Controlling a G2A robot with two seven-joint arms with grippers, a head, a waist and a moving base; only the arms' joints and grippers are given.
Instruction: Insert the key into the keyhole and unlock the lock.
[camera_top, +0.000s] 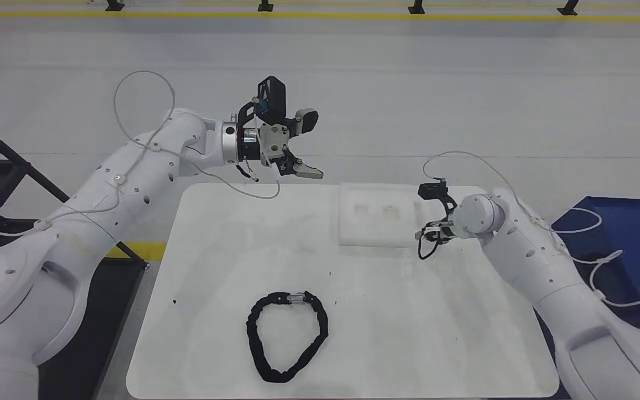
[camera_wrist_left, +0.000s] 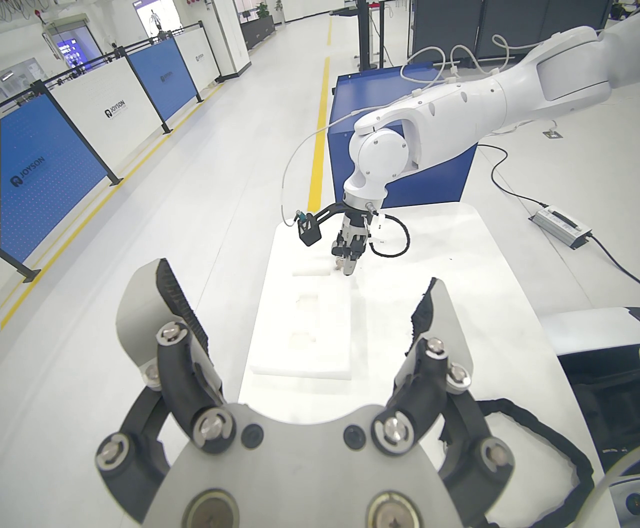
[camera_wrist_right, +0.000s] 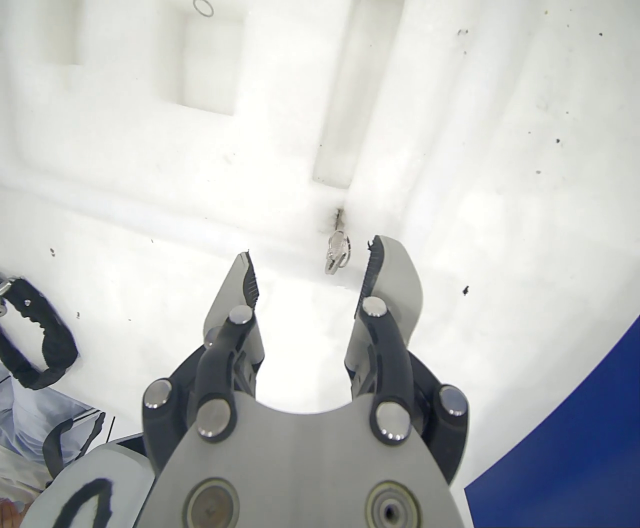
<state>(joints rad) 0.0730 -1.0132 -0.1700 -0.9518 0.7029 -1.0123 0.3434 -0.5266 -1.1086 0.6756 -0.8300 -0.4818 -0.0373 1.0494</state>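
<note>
- Gripper status: your right gripper (camera_wrist_right: 312, 252) is spread and empty.
- Small silver metal key (camera_wrist_right: 336, 250) stands wedged in the white foam block's (camera_wrist_right: 150, 165) edge, just beside one fingertip. I judge it is propped there so you can pinch it.
- Black fabric-sleeved chain lock (camera_top: 290, 298) lies well apart on the white table (camera_top: 450, 340).
- Left gripper (camera_wrist_left: 298, 272) is spread and raised, likely free to steady the lock.

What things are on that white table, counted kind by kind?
chain lock: 1
key: 1
foam block: 1
Total: 3
</note>
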